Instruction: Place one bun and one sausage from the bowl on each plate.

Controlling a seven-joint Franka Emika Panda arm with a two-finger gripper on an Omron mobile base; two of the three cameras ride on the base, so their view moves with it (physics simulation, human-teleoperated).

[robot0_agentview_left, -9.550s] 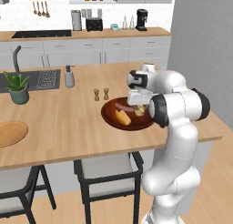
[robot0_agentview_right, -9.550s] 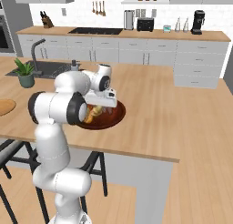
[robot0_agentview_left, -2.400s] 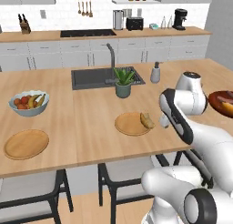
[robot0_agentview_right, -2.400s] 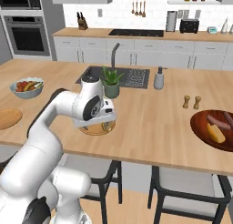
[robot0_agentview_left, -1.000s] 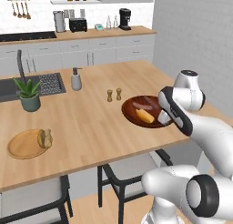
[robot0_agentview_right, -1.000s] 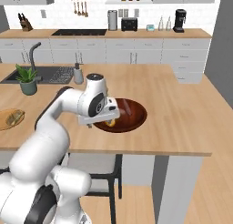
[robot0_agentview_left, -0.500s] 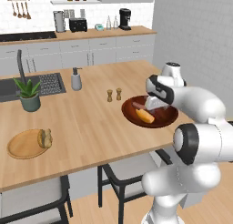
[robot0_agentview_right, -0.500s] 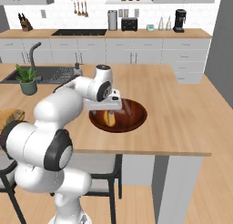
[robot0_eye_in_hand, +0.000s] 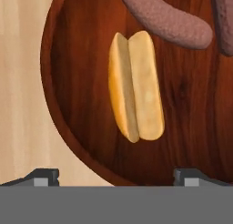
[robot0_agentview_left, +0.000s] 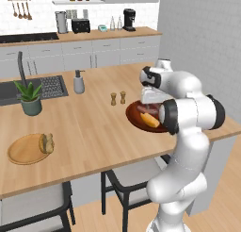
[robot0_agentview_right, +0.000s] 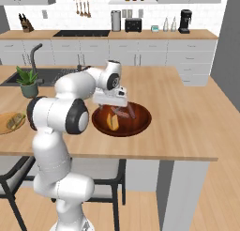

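- Left base view: the gripper point(robot0_agentview_left: 149, 103) hung over the bowl point(robot0_agentview_left: 136, 120), presumably to pick; a plate point(robot0_agentview_left: 21, 151) well apart already held a bun point(robot0_agentview_left: 46, 143).
- Right base view: the bowl sat near the counter's point(robot0_agentview_right: 187, 131) front edge.
- Hand view: fingers point(robot0_eye_in_hand: 44, 177) spread wide, empty, not yet around the remaining bun point(robot0_eye_in_hand: 135, 86) beside a sausage point(robot0_eye_in_hand: 166, 18).

In the hand view the bowl point(robot0_eye_in_hand: 68, 141) is cut by the top, right and bottom edges; one sausage point(robot0_eye_in_hand: 166, 19) runs off the top, a second point(robot0_eye_in_hand: 224, 18) off the right. In the left base view the robot's forearm hides the bowl's point(robot0_agentview_left: 134, 117) right part but not the bun point(robot0_agentview_left: 149, 120). The bun on the plate point(robot0_agentview_right: 5, 124) is small but can be made out
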